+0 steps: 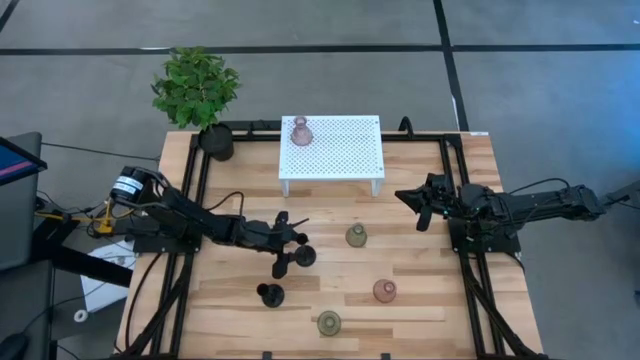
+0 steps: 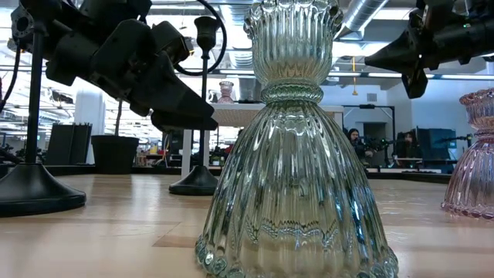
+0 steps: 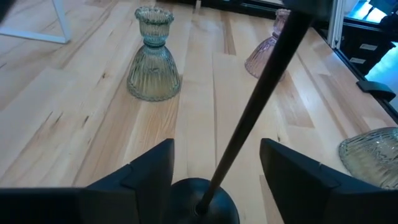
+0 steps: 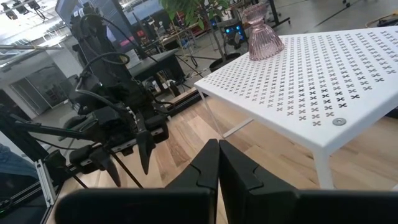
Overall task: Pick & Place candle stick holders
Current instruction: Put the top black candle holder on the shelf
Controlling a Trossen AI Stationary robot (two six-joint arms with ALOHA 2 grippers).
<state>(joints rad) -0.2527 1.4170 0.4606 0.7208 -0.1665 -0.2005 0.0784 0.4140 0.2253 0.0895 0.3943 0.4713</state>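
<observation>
Fingers of my left gripper (image 1: 290,243) stand spread apart over the middle of the bench (image 1: 420,300), one on each side of a black holder (image 1: 303,255); in my left wrist view its thin stem (image 3: 261,99) rises slanting through the gap between the two fingers (image 3: 149,171), touching neither, and its round base (image 3: 202,199) sits on the wood just below them. A second black holder (image 1: 270,294) stands apart from it, nearer the front edge. To the right of my left gripper an olive holder (image 1: 357,236) stands upright on the planks, a pink holder (image 1: 385,291) stands beyond it toward the front, and another olive holder (image 1: 329,323) stands close to the front edge; that last one fills the low view. At the back of the bench a white perforated stand (image 1: 335,150) carries another pink holder (image 1: 301,131) upright near its back left corner. A potted plant (image 1: 197,90) sits at the bench's back left corner. My right gripper (image 1: 421,203) hangs above the right side of the bench, just off the stand's right end, with its fingers (image 4: 205,165) pressed together and nothing between them.
</observation>
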